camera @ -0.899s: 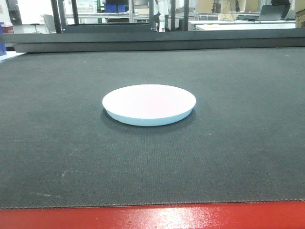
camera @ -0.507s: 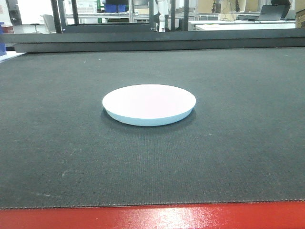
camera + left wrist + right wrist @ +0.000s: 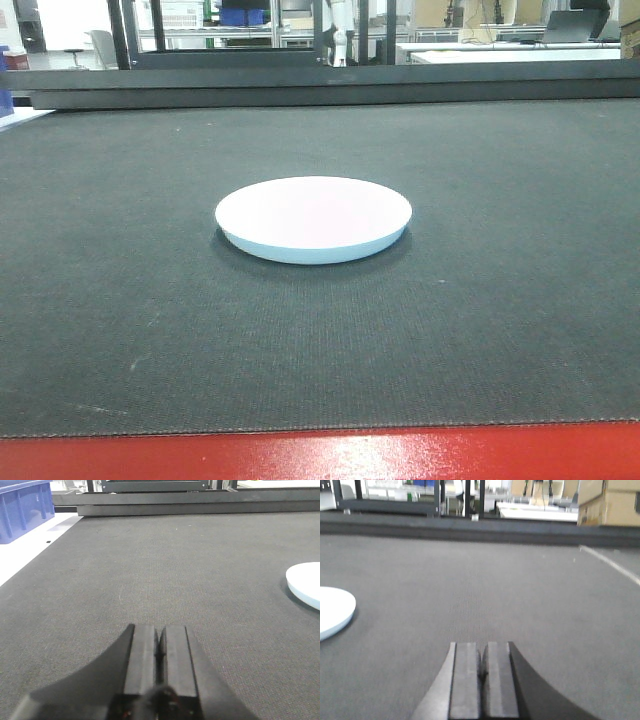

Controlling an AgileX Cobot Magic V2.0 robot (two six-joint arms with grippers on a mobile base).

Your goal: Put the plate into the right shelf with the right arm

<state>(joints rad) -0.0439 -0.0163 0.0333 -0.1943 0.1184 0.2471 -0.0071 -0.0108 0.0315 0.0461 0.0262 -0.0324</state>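
Dark mat bears round white bluish-rimmed plate; left claw, right claw clenched

We see the plate as smooth, white and faintly glossy. The bench is covered in dark, matt, finely woven cloth with a rough grain; its front edge is glossy red. The left claw and right claw look matt black, and the crate is blue plastic.

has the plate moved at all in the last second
No. In the front view the plate sits in the same spot on the dark mat, its near rim keeping the same gap to the red table edge.
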